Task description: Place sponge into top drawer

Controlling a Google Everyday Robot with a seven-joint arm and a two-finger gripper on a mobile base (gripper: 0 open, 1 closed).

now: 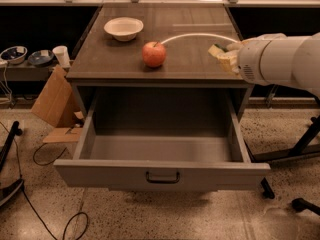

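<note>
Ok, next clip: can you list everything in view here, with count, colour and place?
cabinet: 1, grey, centre
top drawer: 1, grey, pulled open
apple: 1, red, middle of cabinet top
bowl: 1, white, back left of top
sponge: 1, green on yellow, right edge of top
hose: 1, white, arcing behind apple
cardboard: 1, brown, floor at left
cup: 1, white, low shelf at left
arm: 1, white, entering from right
gripper: 1, over right edge of top, fingers shut on sponge
</note>
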